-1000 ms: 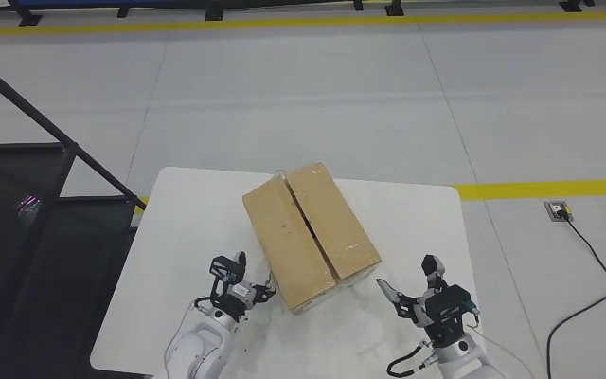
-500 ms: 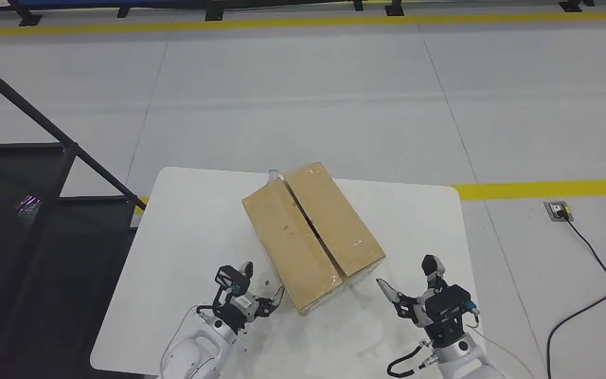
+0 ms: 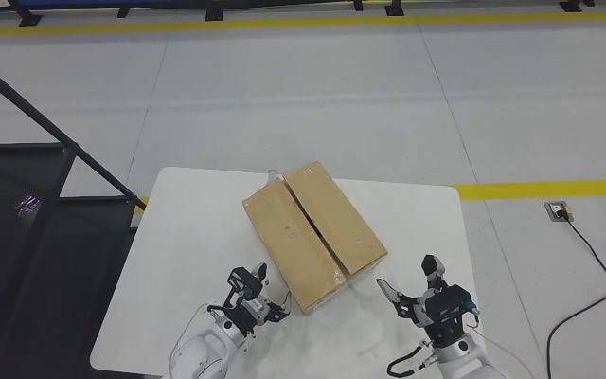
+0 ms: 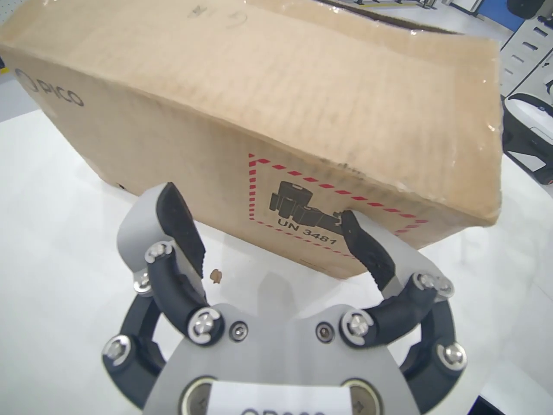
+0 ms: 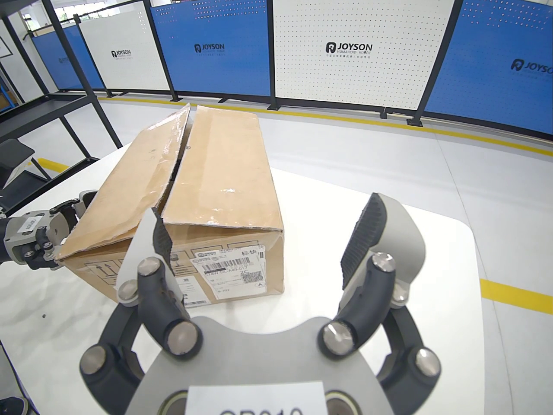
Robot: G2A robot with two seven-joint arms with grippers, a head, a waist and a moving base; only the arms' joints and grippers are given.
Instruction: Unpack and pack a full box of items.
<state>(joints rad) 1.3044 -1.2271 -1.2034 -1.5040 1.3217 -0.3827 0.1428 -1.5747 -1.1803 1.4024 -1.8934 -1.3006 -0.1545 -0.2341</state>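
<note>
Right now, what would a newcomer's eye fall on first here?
The big cardboard box lies askew in the middle of the table, its top flaps shut along a seam with one edge slightly lifted. Next come the open left pincer, close by the box's long side near its front corner, and the open right pincer, apart from the box over the table's near part.

contents hidden inside box, brown speck too small to identify

The box is plain brown cardboard; a red dashed frame with a black symbol marks one side. The table is white. The floor is pale grey, with yellow stripes at 12 and 3 o'clock.
</note>
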